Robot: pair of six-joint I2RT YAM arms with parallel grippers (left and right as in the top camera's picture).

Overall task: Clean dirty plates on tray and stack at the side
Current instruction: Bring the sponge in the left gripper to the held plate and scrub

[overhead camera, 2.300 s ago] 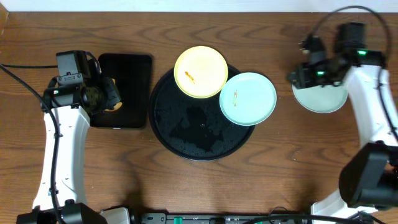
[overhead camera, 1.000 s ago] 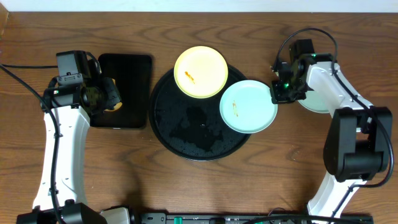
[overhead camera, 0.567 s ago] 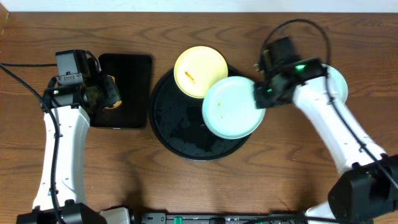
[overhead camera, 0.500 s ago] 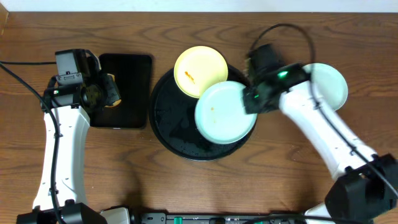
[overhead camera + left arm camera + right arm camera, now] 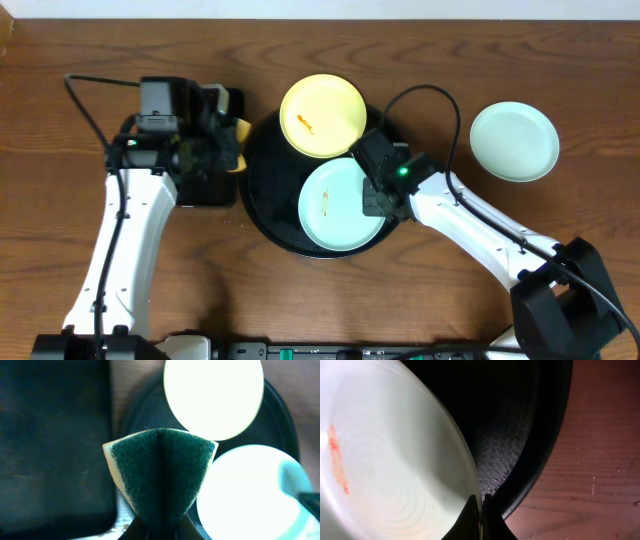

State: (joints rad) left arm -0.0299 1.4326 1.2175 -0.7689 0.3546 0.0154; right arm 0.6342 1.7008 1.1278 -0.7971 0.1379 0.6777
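Overhanging the tray [image 5: 268, 205], the yellow plate [image 5: 322, 115] crowds the smeared mint plate [image 5: 338, 208].

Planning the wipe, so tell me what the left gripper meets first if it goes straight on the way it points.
The left gripper's sponge leads; the round tray's near rim looks first in line, the yellow plate just beyond. Height is unclear, so it might clear the rim.

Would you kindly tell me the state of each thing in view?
Yellow plate: orange smear, on tray edge.
Tray mint plate: orange smear, rim pinched in right hand.
Table mint plate: looks clean, alone.
Sponge: folded, clamped in left hand.
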